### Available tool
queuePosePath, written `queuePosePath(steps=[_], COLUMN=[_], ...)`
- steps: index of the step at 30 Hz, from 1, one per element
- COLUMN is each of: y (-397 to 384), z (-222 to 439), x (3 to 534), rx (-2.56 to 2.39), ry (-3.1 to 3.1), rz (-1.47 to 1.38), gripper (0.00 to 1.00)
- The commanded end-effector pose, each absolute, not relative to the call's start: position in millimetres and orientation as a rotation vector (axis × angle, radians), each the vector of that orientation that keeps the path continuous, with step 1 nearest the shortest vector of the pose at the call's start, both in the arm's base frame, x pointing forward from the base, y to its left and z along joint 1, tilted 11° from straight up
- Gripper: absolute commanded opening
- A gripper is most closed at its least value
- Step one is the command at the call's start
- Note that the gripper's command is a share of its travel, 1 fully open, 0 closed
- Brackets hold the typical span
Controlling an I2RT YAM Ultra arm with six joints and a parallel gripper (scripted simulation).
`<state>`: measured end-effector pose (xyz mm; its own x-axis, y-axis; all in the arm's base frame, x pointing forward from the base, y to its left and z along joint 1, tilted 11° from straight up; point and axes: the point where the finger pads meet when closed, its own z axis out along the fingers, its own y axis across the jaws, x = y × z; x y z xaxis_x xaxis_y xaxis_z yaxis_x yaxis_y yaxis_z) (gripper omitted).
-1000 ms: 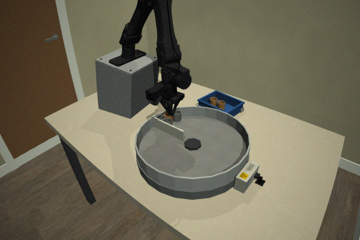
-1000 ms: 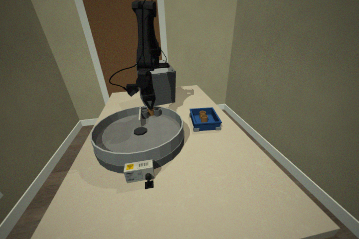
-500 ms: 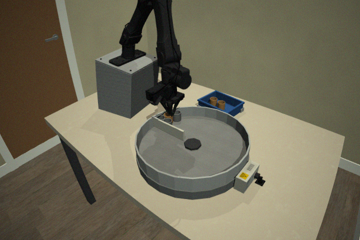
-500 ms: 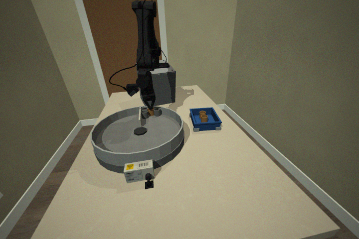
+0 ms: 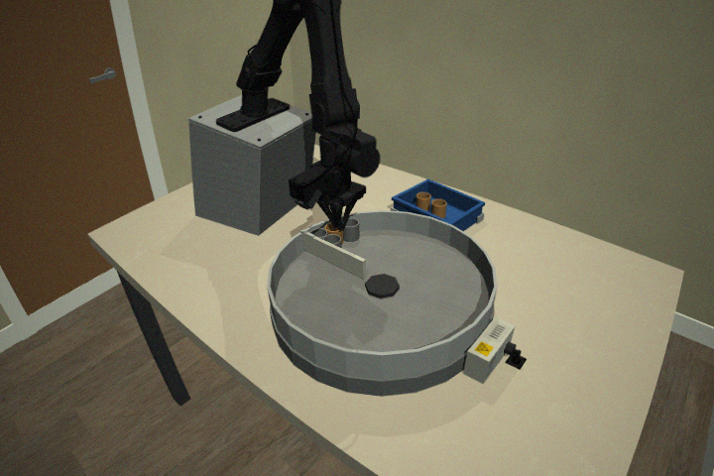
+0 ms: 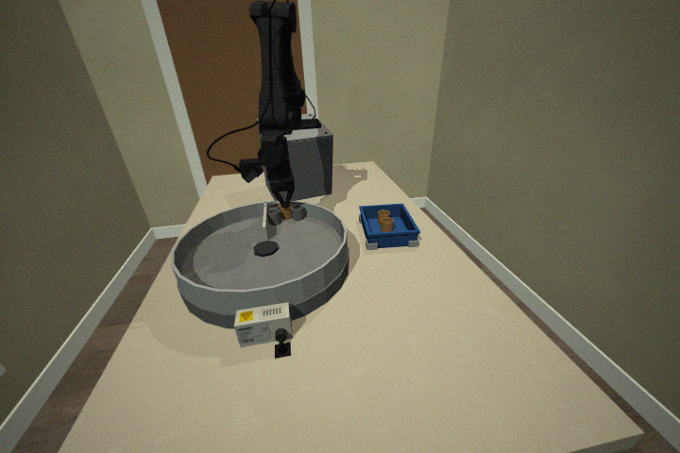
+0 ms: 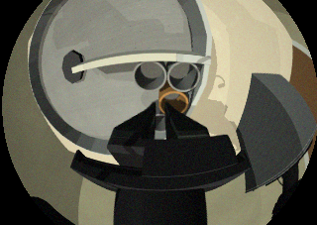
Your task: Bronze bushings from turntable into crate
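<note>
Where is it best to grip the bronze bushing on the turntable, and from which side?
Grip the bronze bushing by its wall at the top rim, coming straight down. It stands upright with the bore open upward, and the steel bushings crowd close beside it, so a grasp from the side looks blocked.
</note>
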<state>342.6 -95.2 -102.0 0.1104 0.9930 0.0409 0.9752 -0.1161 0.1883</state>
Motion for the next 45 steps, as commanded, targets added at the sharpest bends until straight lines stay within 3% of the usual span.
queuePosePath(steps=[1,45], y=[-101.3,-101.2], z=[-92.6,-95.1], x=[343.9,338.3], rx=[2.244,2.246], ry=[1.984,1.987], rz=[0.234,0.232], gripper=[0.13,0.13])
